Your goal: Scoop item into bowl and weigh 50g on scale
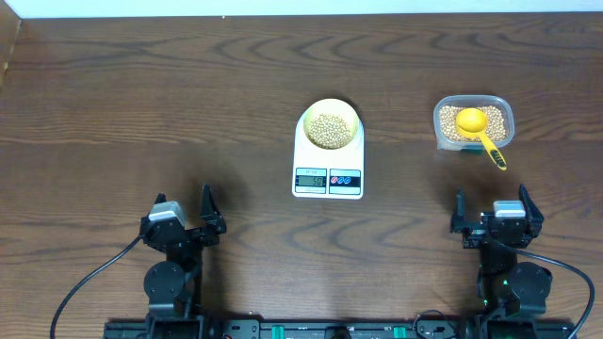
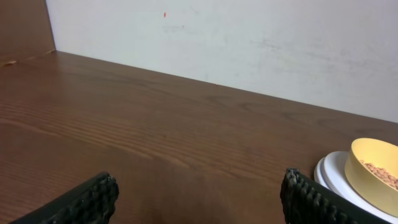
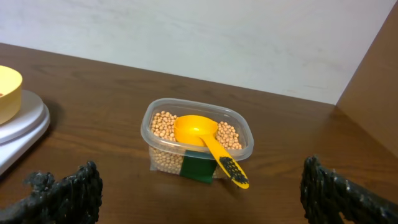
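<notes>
The overhead camera is looking straight down on the brown wooden table point(image 1: 113, 94), while both low wrist cameras are facing far, sharing the flat white scale point(image 2: 329, 171).

Ahead and right of my left gripper point(image 1: 182, 202), the scale point(image 1: 327, 162) display point(image 1: 311, 180) shows digits (too small to read); nothing else legible.

Arms: left arm point(image 1: 168, 280), right arm point(image 1: 516, 282); black housings, round joints.
Wrists: grey block point(image 1: 166, 211) atop each.
Grippers: left gripper point(image 1: 182, 200), right gripper point(image 1: 492, 200); black fingers point(image 2: 93, 199), ribbed pads.
Cables: black cable point(image 1: 89, 282) trailing from each wrist.
Base: black rail point(image 1: 236, 328), green fittings.
</notes>
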Motion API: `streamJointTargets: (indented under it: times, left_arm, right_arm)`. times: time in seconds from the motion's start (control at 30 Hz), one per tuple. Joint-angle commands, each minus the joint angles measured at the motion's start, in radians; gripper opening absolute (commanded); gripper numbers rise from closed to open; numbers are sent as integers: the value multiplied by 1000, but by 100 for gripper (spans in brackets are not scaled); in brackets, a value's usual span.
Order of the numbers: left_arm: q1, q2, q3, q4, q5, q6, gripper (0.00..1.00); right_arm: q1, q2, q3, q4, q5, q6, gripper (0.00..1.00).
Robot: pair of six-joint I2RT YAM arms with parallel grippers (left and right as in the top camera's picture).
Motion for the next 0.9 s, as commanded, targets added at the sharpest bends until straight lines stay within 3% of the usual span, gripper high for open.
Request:
streamJointTargets:
  times: [0.0, 0.87]
  left_arm:
    - [3, -6, -15, -45, -20, 17, 86]
    - [3, -6, -15, -45, -20, 17, 86]
  right_arm:
    - [11, -10, -2, -8, 9, 22, 99]
    - [58, -10, -2, -5, 8, 57, 99]
